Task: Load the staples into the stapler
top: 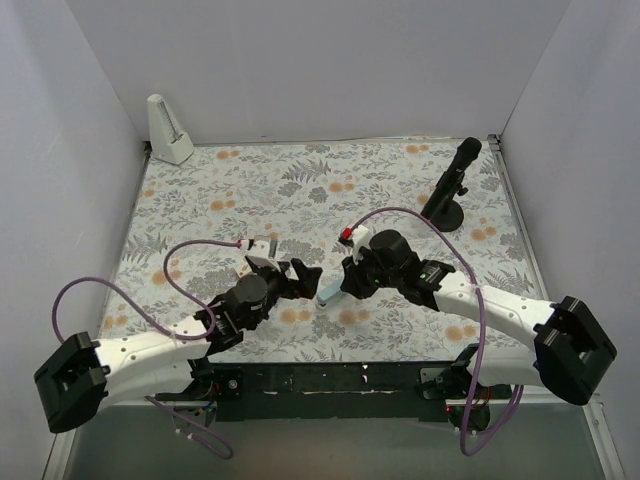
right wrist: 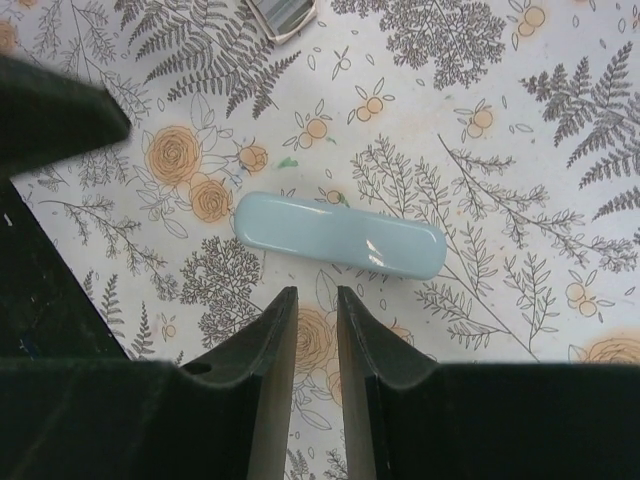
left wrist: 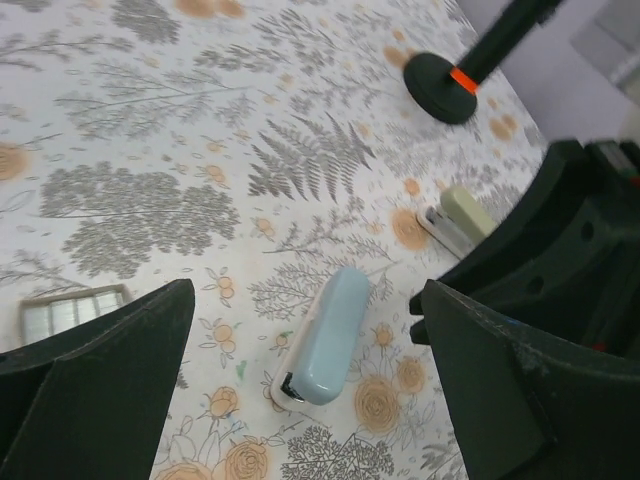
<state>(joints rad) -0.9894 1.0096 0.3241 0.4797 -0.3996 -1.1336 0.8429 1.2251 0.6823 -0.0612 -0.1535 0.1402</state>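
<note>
The light-blue stapler (top: 327,291) lies closed and flat on the floral table between my two grippers. In the left wrist view the stapler (left wrist: 326,335) sits below the wide-open, empty left gripper (left wrist: 305,297). In the right wrist view the stapler (right wrist: 340,236) lies crosswise just beyond the right gripper (right wrist: 314,292), which is empty with only a narrow gap between its jaws. The small beige-white staple box (left wrist: 76,308), with grey staples showing in it, lies left of the stapler; it also shows at the top edge of the right wrist view (right wrist: 285,14).
An olive-beige bar with a silver part (left wrist: 455,217) lies beside the right arm's dark body. A black stand (top: 448,190) stands at the back right, a white wedge-shaped object (top: 168,130) at the back left. White walls enclose the table.
</note>
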